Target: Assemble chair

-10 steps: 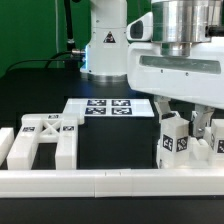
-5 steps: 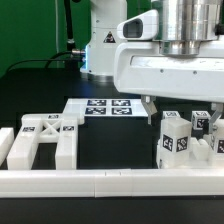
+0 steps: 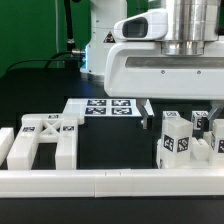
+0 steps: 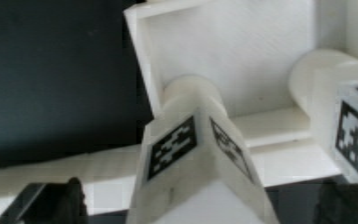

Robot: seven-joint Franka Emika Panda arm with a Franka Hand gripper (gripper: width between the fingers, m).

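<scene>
Upright white square legs with black-and-white tags, parts of the chair, stand at the exterior view's right; the nearest leg [image 3: 174,141] has others [image 3: 206,134] close behind it. My gripper [image 3: 181,114] hangs just above them, open, one dark finger [image 3: 147,111] on each side of the nearest leg and clear of it. In the wrist view that leg [image 4: 195,150] rises between the fingers [image 4: 55,202], my gripper [image 4: 202,208] touching nothing, with a flat white panel [image 4: 220,50] and another tagged part [image 4: 357,122] behind. A white braced frame [image 3: 45,138] lies at the left.
The marker board [image 3: 100,107] lies flat on the black table behind the parts. A long low white border rail [image 3: 100,181] runs along the front edge. The robot's base [image 3: 103,45] stands at the back, with black cables to its left.
The jaws have spread wide, letting go of the nearest leg, which stays standing. The hand has shifted a little toward the exterior view's left.
</scene>
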